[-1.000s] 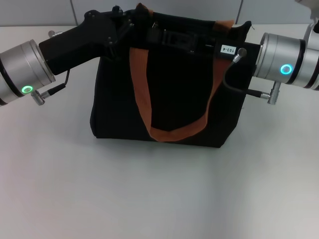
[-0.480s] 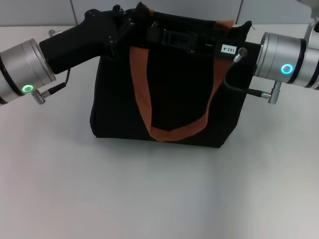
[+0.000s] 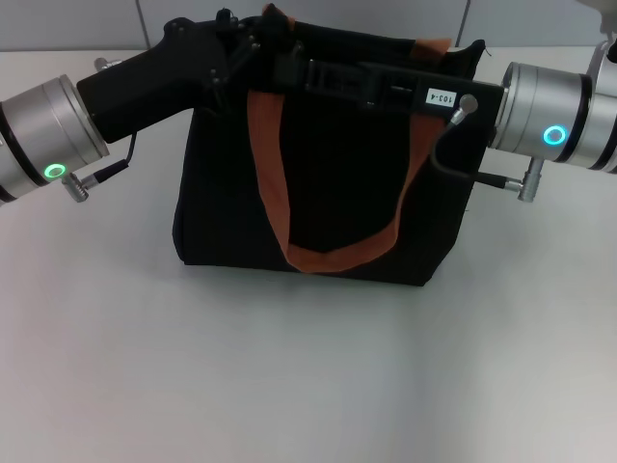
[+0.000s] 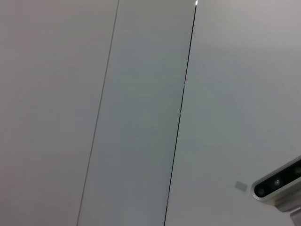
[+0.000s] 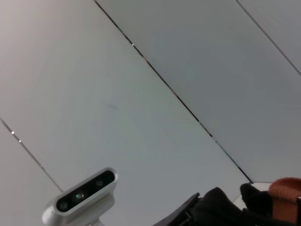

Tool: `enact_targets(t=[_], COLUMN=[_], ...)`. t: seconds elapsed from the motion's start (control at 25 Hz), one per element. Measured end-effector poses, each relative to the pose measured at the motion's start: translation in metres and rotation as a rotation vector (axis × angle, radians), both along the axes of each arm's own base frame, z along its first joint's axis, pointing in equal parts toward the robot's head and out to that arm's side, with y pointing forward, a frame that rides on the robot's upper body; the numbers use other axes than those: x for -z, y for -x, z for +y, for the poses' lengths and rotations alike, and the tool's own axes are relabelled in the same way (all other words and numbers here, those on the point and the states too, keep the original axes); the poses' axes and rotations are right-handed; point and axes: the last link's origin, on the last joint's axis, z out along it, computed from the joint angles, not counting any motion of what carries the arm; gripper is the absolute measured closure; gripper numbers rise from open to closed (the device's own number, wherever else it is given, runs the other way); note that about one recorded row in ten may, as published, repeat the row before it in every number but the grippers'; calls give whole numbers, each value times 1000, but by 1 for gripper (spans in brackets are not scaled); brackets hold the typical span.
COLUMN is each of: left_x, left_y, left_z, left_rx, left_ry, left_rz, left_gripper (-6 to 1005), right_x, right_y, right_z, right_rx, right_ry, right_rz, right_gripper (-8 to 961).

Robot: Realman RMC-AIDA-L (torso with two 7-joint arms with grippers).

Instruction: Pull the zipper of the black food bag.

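black food bag (image 3: 323,159) stands upright on the white table (image 3: 289,367), mid-field and toward the far side, one orange-brown strap (image 3: 328,253) hanging in a loop down its near face. the zip line runs along the top of the bag, side to side across the robot's front, so its long axis lies left-to-right between the two arms. left gripper (image 3: 253,43) sits at the bag's upper left corner, its dark body reaching in from the left. right gripper (image 3: 310,75) reaches in from the right along the top edge, its black housing lying over the upper part of the bag and ending left of centre, near the left one. the zipper itself cannot be picked out: black on black, and covered by the gripper bodies. finger state: cannot tell for either hand. both wrist views look away at wall panels (image 4: 141,113); the right wrist view catches only a scrap of black fabric and strap at its edge. judgement: the right gripper looks the nearer to the slider's likely spot, left bracing the corner; the pull should run along the top edge, toward the right.
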Motion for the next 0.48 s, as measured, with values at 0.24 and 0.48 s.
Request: enact_targets(t=[0.24,0.48], left_x=[1,2], left_y=[1,1], left_z=[0,-1], left_rx=[-1,-2], left_ry=[-2,-3], left_rz=[1,3], left_gripper=[980,980], right_x=[0,0], right_y=[0,-4], right_z=[0,2], right_rx=[8,45], right_ry=[3,2], right_rz=[10,7], right_gripper=[420,390])
